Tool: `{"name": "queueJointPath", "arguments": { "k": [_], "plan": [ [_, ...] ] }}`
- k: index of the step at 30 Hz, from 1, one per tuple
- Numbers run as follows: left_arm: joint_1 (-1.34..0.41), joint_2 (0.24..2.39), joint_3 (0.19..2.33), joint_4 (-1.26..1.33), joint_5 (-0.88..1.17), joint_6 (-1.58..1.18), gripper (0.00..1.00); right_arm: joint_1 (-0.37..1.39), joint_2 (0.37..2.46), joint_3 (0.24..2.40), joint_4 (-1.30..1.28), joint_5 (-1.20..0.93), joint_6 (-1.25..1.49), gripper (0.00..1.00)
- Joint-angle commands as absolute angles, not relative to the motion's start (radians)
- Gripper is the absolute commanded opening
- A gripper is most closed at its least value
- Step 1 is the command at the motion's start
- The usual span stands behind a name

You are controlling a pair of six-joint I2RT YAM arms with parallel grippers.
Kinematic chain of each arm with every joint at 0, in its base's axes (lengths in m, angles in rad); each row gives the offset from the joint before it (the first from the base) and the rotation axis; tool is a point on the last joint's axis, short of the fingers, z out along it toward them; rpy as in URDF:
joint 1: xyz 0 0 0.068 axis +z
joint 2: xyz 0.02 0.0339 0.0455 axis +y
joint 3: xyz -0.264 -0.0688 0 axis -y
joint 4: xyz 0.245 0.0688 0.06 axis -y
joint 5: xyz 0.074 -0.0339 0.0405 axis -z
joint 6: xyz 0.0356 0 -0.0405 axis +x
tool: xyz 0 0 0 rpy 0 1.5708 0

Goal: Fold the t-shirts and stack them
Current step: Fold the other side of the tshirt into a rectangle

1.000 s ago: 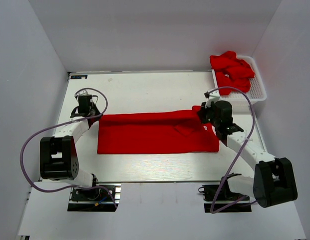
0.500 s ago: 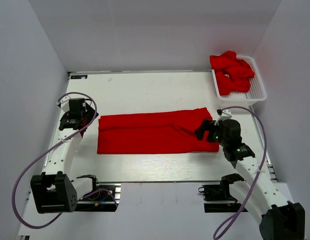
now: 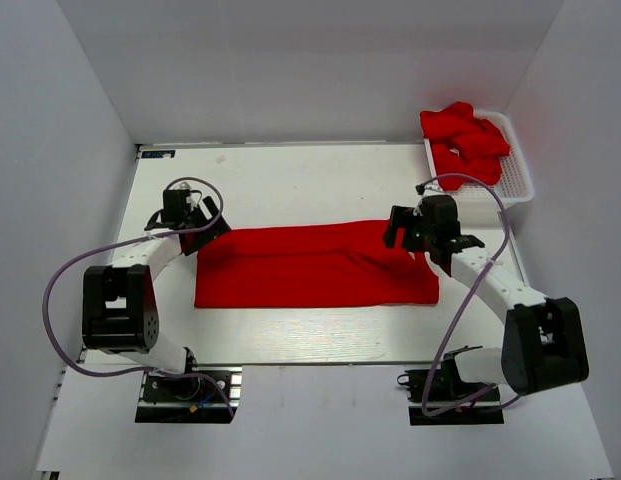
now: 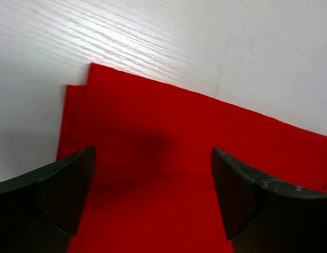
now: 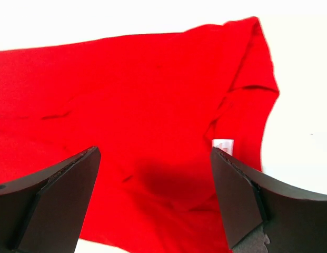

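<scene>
One red t-shirt (image 3: 315, 268) lies on the table as a long flat band, left to right. My left gripper (image 3: 210, 229) hovers open over its far left corner, with red cloth (image 4: 168, 137) below and between the spread fingers (image 4: 63, 184). My right gripper (image 3: 397, 232) hangs open above the far right end, where a small white label (image 5: 223, 144) shows beside one finger (image 5: 242, 195); only red cloth (image 5: 126, 95) lies between the jaws. More red t-shirts (image 3: 465, 140) are heaped in the basket.
The white mesh basket (image 3: 518, 178) stands at the table's far right corner. Bare white tabletop (image 3: 290, 180) stretches beyond the shirt, and a narrower strip (image 3: 310, 335) runs along the near edge. Purple cables (image 3: 60, 290) loop off both arms.
Both grippers went from shut to open. The arms drew back from the shirt half a second ago and now hover over its far corners again. The shirt's right end lies flatter.
</scene>
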State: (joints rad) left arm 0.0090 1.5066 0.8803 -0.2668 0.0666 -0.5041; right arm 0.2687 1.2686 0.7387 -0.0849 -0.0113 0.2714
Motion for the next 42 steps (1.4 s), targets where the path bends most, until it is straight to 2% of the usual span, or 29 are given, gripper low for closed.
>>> {"name": "queueJointPath", "arguments": {
  "k": [1, 5, 14, 18, 19, 22, 24, 27, 30, 36, 42],
  "plan": [
    [-0.009, 1.523, 0.91, -0.167, 0.195, -0.472, 1.0, 0.265, 1.351, 0.834, -0.127, 0.093, 0.293, 0.9],
    [-0.02, 1.574, 0.919, -0.167, 0.206, -0.462, 1.0, 0.262, 1.437, 0.876, -0.167, 0.097, 0.32, 0.9],
    [-0.04, 1.577, 0.937, -0.199, 0.196, -0.453, 1.0, 0.258, 1.535, 0.887, -0.176, 0.089, 0.359, 0.83],
    [-0.04, 1.568, 0.946, -0.221, 0.166, -0.453, 1.0, 0.256, 1.546, 0.882, -0.178, 0.075, 0.36, 0.61],
    [-0.04, 1.556, 0.946, -0.221, 0.166, -0.453, 1.0, 0.256, 1.546, 0.881, -0.176, 0.069, 0.362, 0.44],
    [-0.04, 1.546, 0.946, -0.242, 0.143, -0.443, 1.0, 0.255, 1.539, 0.882, -0.192, 0.066, 0.357, 0.21],
    [-0.04, 1.536, 0.946, -0.242, 0.143, -0.443, 1.0, 0.256, 1.517, 0.884, -0.201, 0.069, 0.354, 0.16],
    [-0.04, 1.525, 0.946, -0.242, 0.143, -0.443, 1.0, 0.262, 1.487, 0.881, -0.225, 0.087, 0.344, 0.0],
    [-0.04, 1.516, 0.946, -0.242, 0.133, -0.443, 1.0, 0.261, 1.453, 0.861, -0.21, 0.049, 0.284, 0.0],
    [-0.04, 1.506, 0.946, -0.261, 0.124, -0.443, 1.0, 0.27, 1.392, 0.802, -0.14, -0.227, 0.17, 0.0],
    [-0.04, 1.497, 0.946, -0.27, 0.103, -0.443, 1.0, 0.284, 1.307, 0.77, -0.195, -0.302, 0.112, 0.0]
  ]
}}
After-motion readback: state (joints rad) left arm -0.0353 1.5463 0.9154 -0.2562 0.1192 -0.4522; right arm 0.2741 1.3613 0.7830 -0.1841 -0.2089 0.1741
